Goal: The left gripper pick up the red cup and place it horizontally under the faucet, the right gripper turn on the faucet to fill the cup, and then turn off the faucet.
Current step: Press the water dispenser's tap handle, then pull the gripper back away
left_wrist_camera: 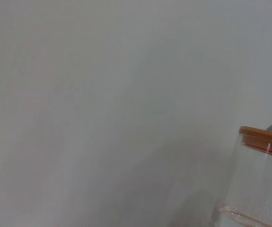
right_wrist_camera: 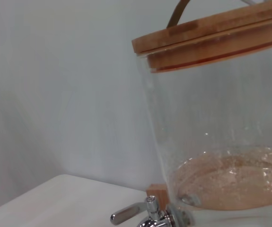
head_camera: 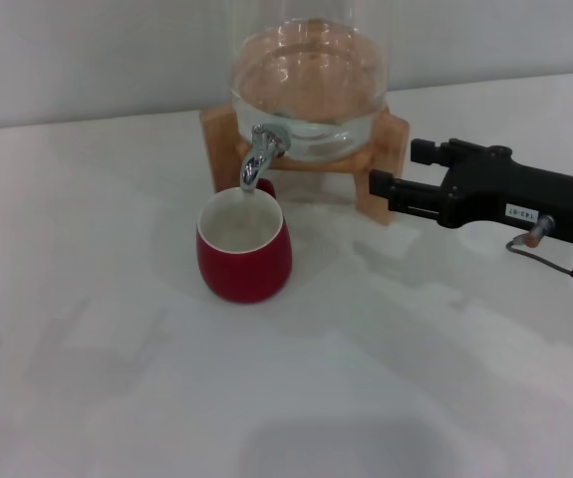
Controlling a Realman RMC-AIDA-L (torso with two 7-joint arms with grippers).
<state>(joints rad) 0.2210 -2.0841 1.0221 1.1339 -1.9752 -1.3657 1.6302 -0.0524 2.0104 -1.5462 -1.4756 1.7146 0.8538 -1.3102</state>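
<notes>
Head view: red cup (head_camera: 244, 251) stands upright on the tabletop (head_camera: 87, 349) at centre frame, under the faucet (head_camera: 258, 163), so placement looks done. Right gripper (head_camera: 399, 177), centre right, fingers spread, touches nothing. Left wrist view: no left gripper visible. Right wrist view: faucet at bottom centre, untouched.

black right gripper (head_camera: 398, 171), thin cable

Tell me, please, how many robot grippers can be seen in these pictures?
1. The right gripper reaches in from the right of the head view, open, beside the wooden stand and apart from the faucet and red cup. The left gripper is out of view.
</notes>
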